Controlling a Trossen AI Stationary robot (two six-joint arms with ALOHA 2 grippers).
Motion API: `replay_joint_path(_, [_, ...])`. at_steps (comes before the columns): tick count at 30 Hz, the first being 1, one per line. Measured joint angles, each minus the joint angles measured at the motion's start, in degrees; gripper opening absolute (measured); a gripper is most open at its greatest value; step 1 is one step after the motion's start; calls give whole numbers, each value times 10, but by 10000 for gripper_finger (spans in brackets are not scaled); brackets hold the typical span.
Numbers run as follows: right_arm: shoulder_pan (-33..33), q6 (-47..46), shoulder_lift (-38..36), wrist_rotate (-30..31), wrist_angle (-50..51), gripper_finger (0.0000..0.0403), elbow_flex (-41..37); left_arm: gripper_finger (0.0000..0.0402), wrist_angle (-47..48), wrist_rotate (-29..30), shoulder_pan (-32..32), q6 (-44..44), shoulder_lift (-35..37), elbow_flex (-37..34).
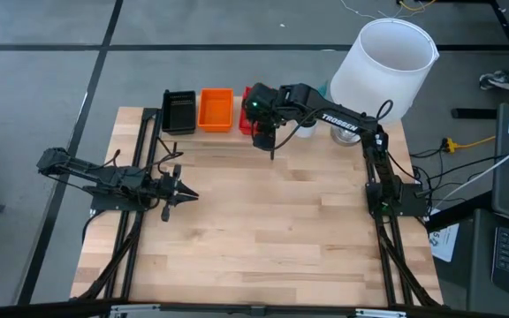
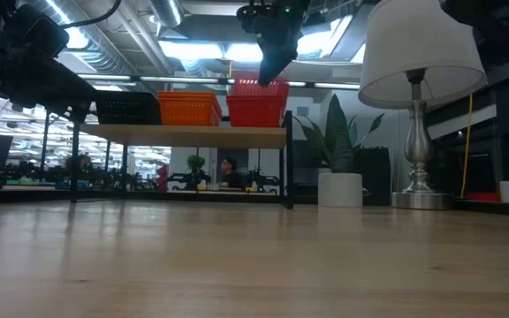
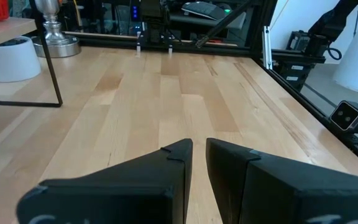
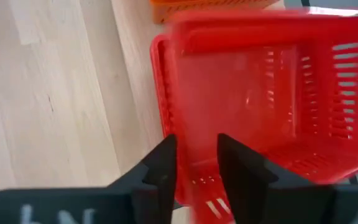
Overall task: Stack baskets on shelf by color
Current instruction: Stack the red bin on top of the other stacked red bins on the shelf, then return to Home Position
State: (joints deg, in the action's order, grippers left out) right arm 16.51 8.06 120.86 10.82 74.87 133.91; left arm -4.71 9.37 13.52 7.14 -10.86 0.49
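On the shelf at the table's far edge, black baskets, orange baskets and red baskets stand side by side on their bases. How many are nested in each pile cannot be seen. An upper red basket sits in the red pile and rises above the others. My right gripper comes down on it from above and is opening to let it go. My left gripper hovers shut over the table's left part, touching nothing. My right gripper is letting go of the upper red basket's side wall, with one finger inside the basket and one outside. The fingers come from above, pointing down. The basket sits upright, its lower part nested in the red basket beneath it on the shelf.
A lamp with a large white shade stands at the table's far right corner, its metal base beside a white plant pot. Bare wooden tabletop spreads between the arms. A person shows far behind the shelf.
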Motion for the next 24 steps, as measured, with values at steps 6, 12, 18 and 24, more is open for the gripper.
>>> replay_joint_path(6, [0, -16, 0, -3, 0, 158, 0, 39, 0, 0, 0, 0, 0, 0])
replay_joint_path(12, [-16, -86, -5, -21, 41, 178, 10, 39, 0, 0, 0, -2, 0, 0])
replay_joint_path(18, [-82, -166, -52, -46, 155, 171, 5, 39, 0, 0, 0, -2, 0, 0])
replay_joint_path(24, [-168, -105, -79, -34, 89, 167, -29, 39, 0, 0, 0, -2, 0, 0])
